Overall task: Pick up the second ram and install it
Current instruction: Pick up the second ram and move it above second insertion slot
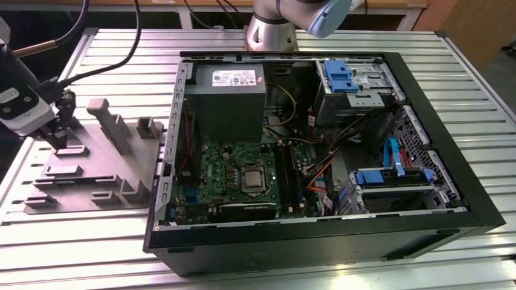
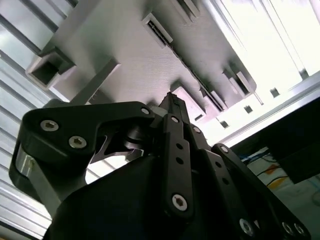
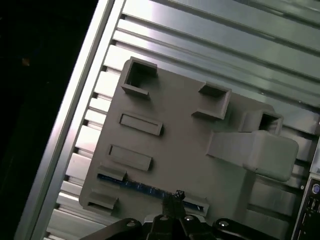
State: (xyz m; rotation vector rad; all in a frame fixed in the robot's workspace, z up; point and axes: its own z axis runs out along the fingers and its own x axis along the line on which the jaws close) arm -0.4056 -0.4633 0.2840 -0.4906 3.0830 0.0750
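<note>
The gripper (image 3: pixel 177 196) is drawn narrow, its two black fingertips meeting with no gap between them, as the second wrist view (image 2: pixel 170 97) also shows. It hangs over one long edge of the grey fixture plate (image 3: pixel 175 140), directly above the second ram (image 3: pixel 140 186). That ram is a long, thin blue strip standing on edge in a shallow slot of the plate, held between two small grey end blocks, with a row of darker patches along its length. The tips seem to sit at the strip's upper edge near its middle, but they only hover above it. Elsewhere on the plate stand square hollow posts, low rectangular frames and one larger rounded block. In the exterior view the gripper (image 1: pixel 60 142) stands over the plate (image 1: pixel 89 181), which lies on a slatted metal table (image 1: pixel 241 272). Just beside the plate is an open computer case (image 1: pixel 322 241) with its green motherboard (image 1: pixel 234 163) exposed.
</note>
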